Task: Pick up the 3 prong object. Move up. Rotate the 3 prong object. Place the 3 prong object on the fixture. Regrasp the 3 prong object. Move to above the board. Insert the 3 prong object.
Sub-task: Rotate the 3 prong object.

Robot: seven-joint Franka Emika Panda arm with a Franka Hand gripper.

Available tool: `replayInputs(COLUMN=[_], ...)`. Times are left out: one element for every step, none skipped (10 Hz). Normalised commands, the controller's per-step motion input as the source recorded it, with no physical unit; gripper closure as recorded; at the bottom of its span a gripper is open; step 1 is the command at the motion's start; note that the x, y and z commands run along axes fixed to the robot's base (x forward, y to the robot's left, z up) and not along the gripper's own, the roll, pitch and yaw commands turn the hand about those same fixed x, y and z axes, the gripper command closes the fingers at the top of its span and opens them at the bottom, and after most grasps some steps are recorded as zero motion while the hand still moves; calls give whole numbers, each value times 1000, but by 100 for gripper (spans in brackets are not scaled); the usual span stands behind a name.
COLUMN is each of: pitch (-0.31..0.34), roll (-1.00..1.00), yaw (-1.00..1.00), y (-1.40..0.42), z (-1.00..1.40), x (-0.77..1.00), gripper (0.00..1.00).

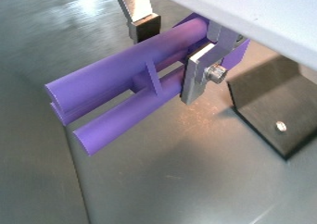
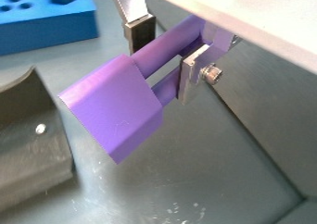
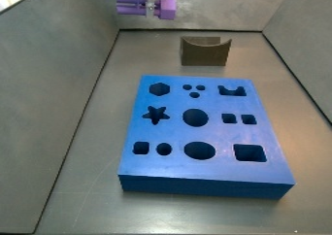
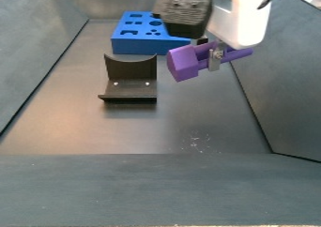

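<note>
Above the grey floor, well clear of it, the gripper (image 4: 213, 56) holds the 3 prong object (image 4: 189, 61), a light-purple plastic piece. In both wrist views the flat silver fingers (image 1: 198, 72) are closed on it, one on each side of the prongs near their middle, with the prongs lying roughly level and the blocky base (image 2: 114, 110) pointing sideways.

The fixture (image 4: 128, 78), a dark brown notched block, stands on the floor below and to one side of the held piece, apart from it. The board (image 3: 201, 129), a thick blue slab with dark cut-outs, lies beyond the fixture, separate from both.

Risks, as a judgement: the hold sits on smooth prongs, so the piece could slip or swing between the pads during a rotation. If it tilts, it may miss the curved notch or strike the fixture's edge when lowered.

Open room looks good around the gripper on the floor side. In a side view, though, the enclosure's back wall (image 3: 78, 11) seems close behind the piece, so a wide turn there could clip it.
</note>
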Motion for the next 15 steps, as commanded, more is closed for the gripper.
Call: replayInputs(pitch=[1, 2, 2, 2, 3, 3, 4, 4, 5, 5, 6, 6, 7, 7, 8], roll=[-1, -2, -4, -5, -6, -7, -7, -8, -9, -9, -10, -10, -11, -12, -13], yaw=[-1000, -1000, -1000, -1000, -1000, -1000, -1000, -1000, -1000, -1000, -1000, -1000, -1000, -1000, -1000], y=[22, 20, 18, 17, 16, 15, 14, 14, 14, 14, 14, 14, 14, 14, 14], z=[-49, -49, -44, -39, -37, -37, -38, -38, -38, -39, -39, -38, -38, -38, -38], x=[26, 23, 21, 18, 15, 14, 12, 11, 10, 8, 7, 7, 6, 6, 6], gripper=[100, 100, 100, 100, 100, 100, 100, 100, 100, 100, 100, 100, 100, 100, 100])
